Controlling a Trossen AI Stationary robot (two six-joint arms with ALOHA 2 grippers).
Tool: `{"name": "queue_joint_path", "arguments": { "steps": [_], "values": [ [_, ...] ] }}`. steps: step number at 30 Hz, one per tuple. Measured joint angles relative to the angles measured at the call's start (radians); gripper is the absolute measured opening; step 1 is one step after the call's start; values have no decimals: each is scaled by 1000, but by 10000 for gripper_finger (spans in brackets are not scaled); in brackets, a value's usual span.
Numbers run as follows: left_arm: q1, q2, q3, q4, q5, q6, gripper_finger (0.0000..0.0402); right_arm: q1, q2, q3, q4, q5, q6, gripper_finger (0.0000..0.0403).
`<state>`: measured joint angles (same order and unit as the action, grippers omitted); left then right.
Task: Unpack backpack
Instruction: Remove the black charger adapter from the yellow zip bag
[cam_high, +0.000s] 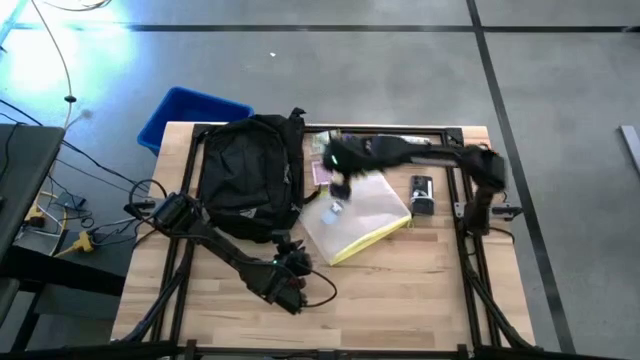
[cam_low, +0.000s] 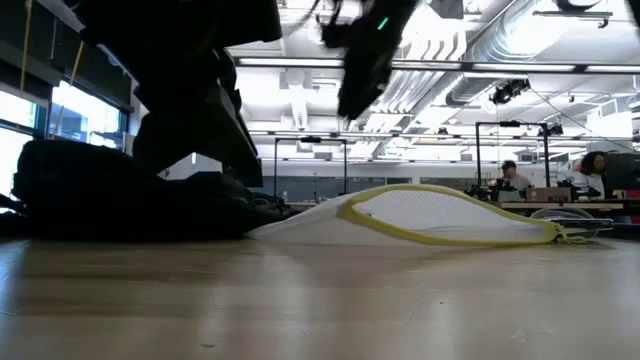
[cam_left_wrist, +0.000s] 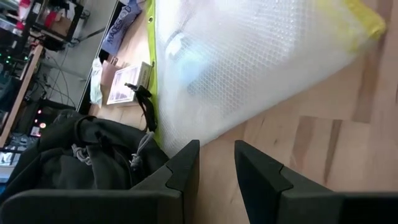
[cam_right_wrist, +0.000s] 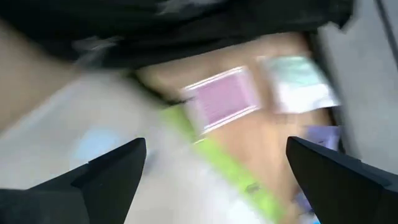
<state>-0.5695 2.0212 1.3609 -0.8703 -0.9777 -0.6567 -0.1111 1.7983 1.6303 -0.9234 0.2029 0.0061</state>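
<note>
The black backpack (cam_high: 250, 175) lies flat on the table's far left part; it also shows in the low view (cam_low: 100, 190) and in the left wrist view (cam_left_wrist: 81, 155). To its right a clear pouch with a yellow edge (cam_high: 360, 220) lies flat on the wood. My left gripper (cam_high: 293, 258) stands low by the backpack's near right corner, its fingers (cam_left_wrist: 186, 168) a little apart with bare wood between them. My right gripper (cam_high: 338, 175) hangs wide open (cam_right_wrist: 217, 180) above the pouch's far end and touches nothing.
A pink card (cam_right_wrist: 221, 99), a pale green packet (cam_right_wrist: 298, 81) and a purple item (cam_right_wrist: 323, 137) lie by the backpack's far right side. A small black device (cam_high: 422, 193) sits right of the pouch. A blue bin (cam_high: 190, 115) stands beyond the far left corner. People sit in the room behind (cam_low: 590, 170).
</note>
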Motion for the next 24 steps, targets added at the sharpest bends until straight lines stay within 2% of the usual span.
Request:
{"name": "queue_joint_path", "arguments": {
  "steps": [3, 6, 9, 12, 15, 17, 21, 24],
  "values": [
    [-2, 0, 0, -2, -5, -13, 83, 158, -130, -181, 114, -61, 112, 371],
    [-2, 0, 0, -1, -13, -21, 83, 329, -216, -390, 332, -120, 228, 371],
    [1, 0, 0, 1, -33, -22, 83, 478, -237, -582, 584, -129, 342, 371],
    [13, 0, 0, 4, -50, -23, 83, 566, -210, -729, 849, -133, 449, 371],
    [29, 0, 0, 11, -47, -23, 83, 582, -183, -816, 971, -73, 521, 371],
    [39, 0, 0, 21, -33, -22, 83, 560, -174, -848, 960, -15, 562, 371],
    [49, 0, 0, 40, -15, -21, 83, 480, -168, -897, 951, 18, 607, 371],
    [52, 0, 0, 40, -13, -21, 83, 439, -168, -908, 953, 188, 575, 371]
  ]
}}
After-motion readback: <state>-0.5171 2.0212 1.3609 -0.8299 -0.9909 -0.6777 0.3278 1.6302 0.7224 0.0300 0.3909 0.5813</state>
